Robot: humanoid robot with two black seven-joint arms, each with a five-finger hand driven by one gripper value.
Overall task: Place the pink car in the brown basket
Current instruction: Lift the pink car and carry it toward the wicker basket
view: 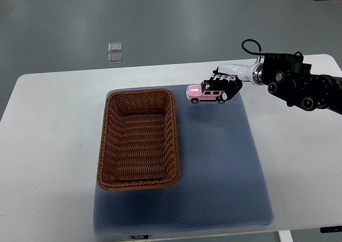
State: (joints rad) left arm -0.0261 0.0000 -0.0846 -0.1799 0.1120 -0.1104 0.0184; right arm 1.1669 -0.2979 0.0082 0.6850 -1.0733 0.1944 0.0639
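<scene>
the brown woven wicker basket sits at the left centre of the frame on a grey-blue textured mat that covers the middle of the white counter. it holds nothing that shows. just right of the basket's upper right corner, near the top edge of the mat, is the small pink toy car, side-on, apart from the basket rim. the right hand, black-fingered with a white wrist, reaches in from the right edge, arm roughly level across the frame, fingers laid over the car's roof and far side. it looks closed on the car, though whether the car is lifted or resting on the mat cannot be told. the step in hand seems to be the grasp or early carry; next the car needs moving left and toward the lower frame, over the rim, then a release inside. the left arm is out of sight.
</scene>
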